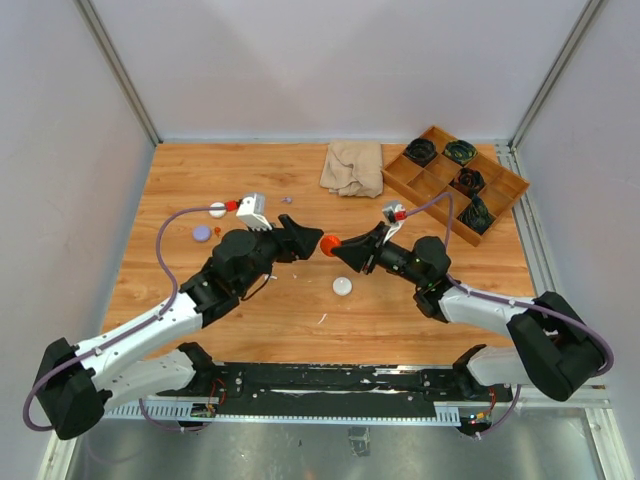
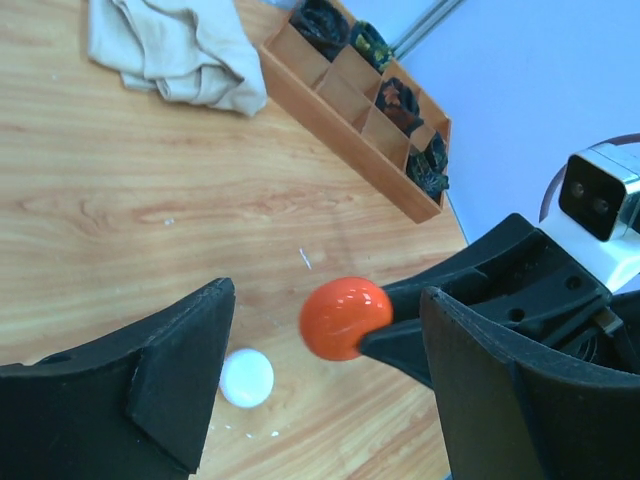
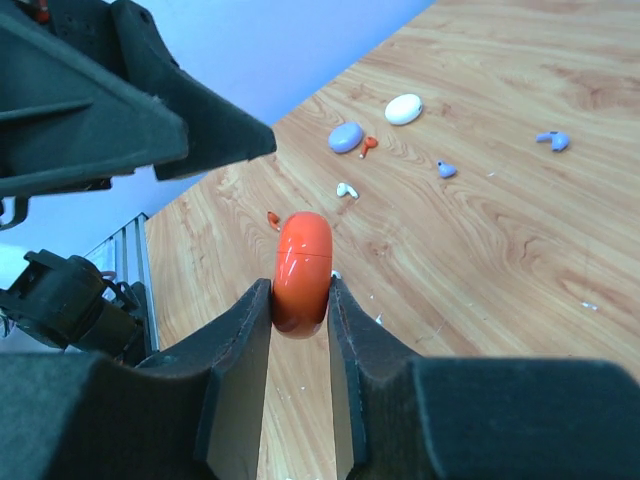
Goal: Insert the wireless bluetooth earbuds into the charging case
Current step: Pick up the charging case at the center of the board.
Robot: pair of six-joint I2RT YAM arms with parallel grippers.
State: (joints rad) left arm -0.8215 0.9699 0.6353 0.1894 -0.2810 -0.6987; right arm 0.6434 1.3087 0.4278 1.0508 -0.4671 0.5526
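Note:
My right gripper (image 1: 347,249) is shut on a closed round orange charging case (image 1: 330,245), held edge-on above the table; it shows between my right fingers in the right wrist view (image 3: 302,268). My left gripper (image 1: 311,242) is open, with its jaws standing just short of the orange case (image 2: 345,317) without touching it. Tiny earbuds lie on the wood beyond: a white one (image 3: 346,190), two orange ones (image 3: 368,144) (image 3: 272,219) and two pale purple ones (image 3: 446,169) (image 3: 553,139).
A white round case (image 1: 343,286) lies under the grippers. Another white case (image 1: 217,210) and a purple case (image 1: 201,233) lie at left. A beige cloth (image 1: 352,167) and a wooden compartment tray (image 1: 430,176) holding dark items stand at the back right.

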